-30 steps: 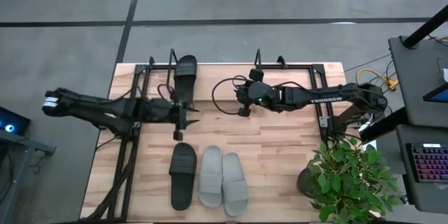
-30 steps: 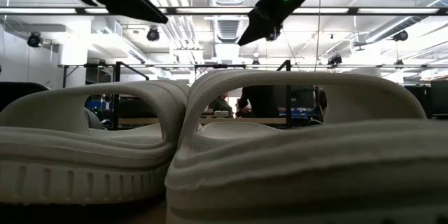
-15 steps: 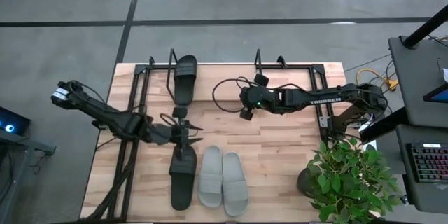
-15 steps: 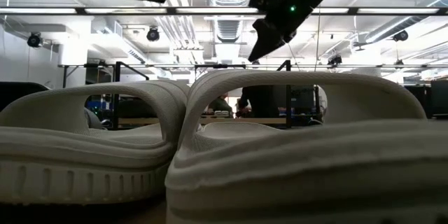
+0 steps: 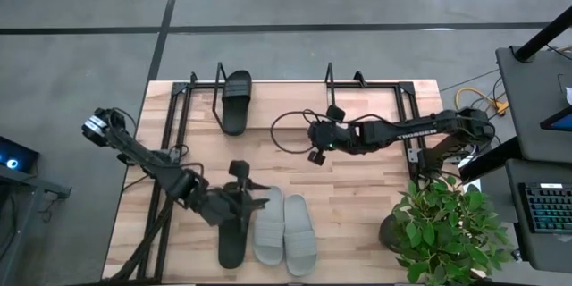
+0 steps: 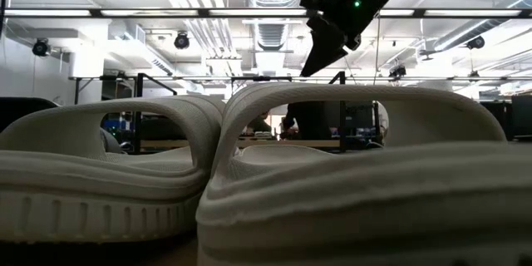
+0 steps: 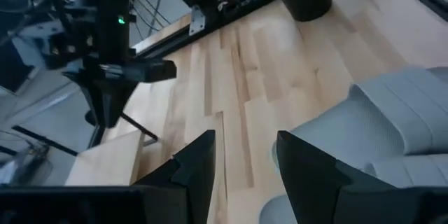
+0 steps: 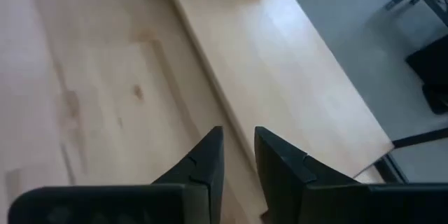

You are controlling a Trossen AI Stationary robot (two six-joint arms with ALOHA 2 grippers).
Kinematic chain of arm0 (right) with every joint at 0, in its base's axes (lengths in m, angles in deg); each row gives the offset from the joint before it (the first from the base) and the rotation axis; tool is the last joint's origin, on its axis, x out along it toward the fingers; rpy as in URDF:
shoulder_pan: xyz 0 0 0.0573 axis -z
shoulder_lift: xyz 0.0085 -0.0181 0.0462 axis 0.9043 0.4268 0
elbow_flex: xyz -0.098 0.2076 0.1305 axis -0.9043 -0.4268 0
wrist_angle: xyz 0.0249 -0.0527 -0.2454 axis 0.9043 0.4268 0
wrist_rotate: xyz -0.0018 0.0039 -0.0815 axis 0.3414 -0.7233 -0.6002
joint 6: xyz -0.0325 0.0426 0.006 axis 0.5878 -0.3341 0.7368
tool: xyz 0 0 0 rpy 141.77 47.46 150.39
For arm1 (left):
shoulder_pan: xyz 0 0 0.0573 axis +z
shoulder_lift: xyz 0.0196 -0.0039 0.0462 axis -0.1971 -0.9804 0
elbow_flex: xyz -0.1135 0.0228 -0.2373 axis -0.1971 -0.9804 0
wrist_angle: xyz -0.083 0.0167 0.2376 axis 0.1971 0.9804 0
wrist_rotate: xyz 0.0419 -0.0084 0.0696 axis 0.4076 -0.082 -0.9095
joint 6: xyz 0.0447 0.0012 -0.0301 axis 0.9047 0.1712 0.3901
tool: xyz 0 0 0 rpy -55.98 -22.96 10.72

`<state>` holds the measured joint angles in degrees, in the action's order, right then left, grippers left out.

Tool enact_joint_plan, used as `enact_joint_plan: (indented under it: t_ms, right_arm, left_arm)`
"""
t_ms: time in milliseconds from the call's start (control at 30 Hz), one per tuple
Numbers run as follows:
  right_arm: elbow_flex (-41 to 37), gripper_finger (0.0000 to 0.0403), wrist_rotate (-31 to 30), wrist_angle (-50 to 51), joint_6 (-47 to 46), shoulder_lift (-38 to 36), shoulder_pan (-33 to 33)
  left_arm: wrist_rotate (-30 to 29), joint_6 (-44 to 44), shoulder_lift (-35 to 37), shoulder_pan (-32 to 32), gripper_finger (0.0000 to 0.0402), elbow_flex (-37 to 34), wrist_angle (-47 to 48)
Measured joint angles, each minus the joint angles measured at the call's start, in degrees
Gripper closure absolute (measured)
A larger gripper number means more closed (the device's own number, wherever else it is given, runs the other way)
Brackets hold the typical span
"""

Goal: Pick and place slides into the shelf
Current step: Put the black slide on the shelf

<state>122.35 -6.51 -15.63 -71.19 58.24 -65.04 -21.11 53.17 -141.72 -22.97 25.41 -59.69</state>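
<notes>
1. The left gripper hangs well above the near part of the table, its fingers parted with nothing between them.
2. A black slide lies directly beneath that gripper, and the grey pair lies just beside it, toward the right arm.
3. Beyond the left gripper, the other black slide rests on the shelf, near its left end.
4. The right gripper hovers mid-table just in front of the shelf's board, its fingers a narrow gap apart, grasping nothing.
5. A potted plant stands at the table's near right corner.
</notes>
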Motion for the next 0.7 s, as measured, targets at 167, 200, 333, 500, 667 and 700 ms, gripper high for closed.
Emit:
enact_joint_plan:
  t_ms: [167,200,333,500,667,700]
  right_arm:
    - [0.00,0.0329,0.02,0.00,0.02,0.00,-1.63]
    - [0.00,0.0331,0.01,0.00,0.00,0.00,-1.91]
    - [0.02,0.0335,0.01,0.00,-1.23,0.00,-2.65]
    - [0.02,0.0330,1.77,0.06,-5.05,0.00,-3.58]
    - [0.02,0.0329,4.12,0.04,-7.20,0.00,-4.41]
    - [0.00,0.0330,4.13,0.04,-7.57,0.00,-4.57]
  left_arm:
    - [-8.90,-3.05,-3.19,-4.27,0.0265,4.15,5.79]
    - [-10.06,-4.63,-3.69,-4.97,0.0265,5.01,7.28]
    - [-11.56,-10.65,-5.28,-7.40,0.0265,7.61,11.49]
    - [-11.64,-13.76,-6.73,-9.70,0.0265,8.18,11.83]
    - [-11.65,-17.67,-7.86,-11.69,0.0265,8.15,11.91]
    - [-11.65,-18.33,-8.04,-12.04,0.0265,8.15,11.91]
